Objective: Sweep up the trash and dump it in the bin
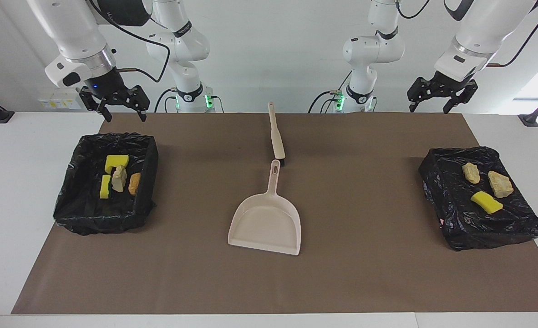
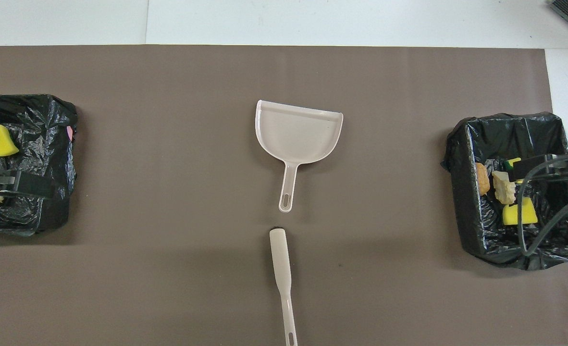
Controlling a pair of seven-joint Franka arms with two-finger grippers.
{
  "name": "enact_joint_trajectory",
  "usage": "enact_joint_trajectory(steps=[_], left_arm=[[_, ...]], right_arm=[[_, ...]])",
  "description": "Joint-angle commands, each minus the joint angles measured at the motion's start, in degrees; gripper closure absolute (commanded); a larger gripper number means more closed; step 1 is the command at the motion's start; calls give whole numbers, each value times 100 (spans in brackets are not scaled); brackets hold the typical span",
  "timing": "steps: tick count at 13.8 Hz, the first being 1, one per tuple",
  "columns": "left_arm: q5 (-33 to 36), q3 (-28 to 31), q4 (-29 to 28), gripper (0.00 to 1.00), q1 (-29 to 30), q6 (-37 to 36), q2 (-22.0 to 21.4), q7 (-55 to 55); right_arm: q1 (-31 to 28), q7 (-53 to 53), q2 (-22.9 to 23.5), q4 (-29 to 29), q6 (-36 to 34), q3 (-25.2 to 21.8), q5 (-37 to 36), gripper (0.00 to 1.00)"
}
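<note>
Waiting tools: right tool and left tool hang spread, raised.
Trash: four scraps in open bin; three atop covered box.
Between: dustpan, brush on surface.

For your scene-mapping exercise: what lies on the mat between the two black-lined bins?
Between the open bin and the other bin lie the dustpan and brush, clear in both views.

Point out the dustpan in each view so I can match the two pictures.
Facing view: the dustpan lies at the centre of the brown mat, handle pointing up the picture toward the robots.
Overhead view: the dustpan is again at mat centre, handle pointing down the picture toward the robots.
Shared landmark: the brush, in line with the handle's end, nearer the robots.
</note>
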Motion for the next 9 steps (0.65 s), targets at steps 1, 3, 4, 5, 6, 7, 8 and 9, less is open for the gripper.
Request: enact_joint_trajectory(steps=[1, 3, 4, 5, 6, 7, 8, 9], left_arm=[[-94, -33, -100, 0, 68, 334, -70, -2], [-85, -33, -100, 0, 68, 413, -61, 6], [-85, -33, -100, 0, 68, 448, -61, 15], [-85, -33, -100, 0, 77, 449, -61, 15], [-85, -33, -100, 0, 77, 440, -61, 33], [-85, -25, -100, 0, 77, 388, -61, 24], [-68, -25, -91, 0, 77, 344, -61, 41], [-68, -33, -83, 0, 68, 361, -53, 41]], right_arm=[[-20, 89, -78, -118, 96, 8, 94, 0], [-20, 98, -78, -118, 96, 8, 86, 0], [-29, 89, -78, -118, 104, 8, 94, 0], [-29, 98, -78, -118, 87, 8, 120, 0], [-29, 98, -69, -92, 96, 8, 121, 0], [-29, 89, -60, -83, 104, 8, 129, 0], [-29, 98, -60, -83, 104, 8, 130, 0], [-29, 98, -60, -83, 104, 8, 121, 0]])
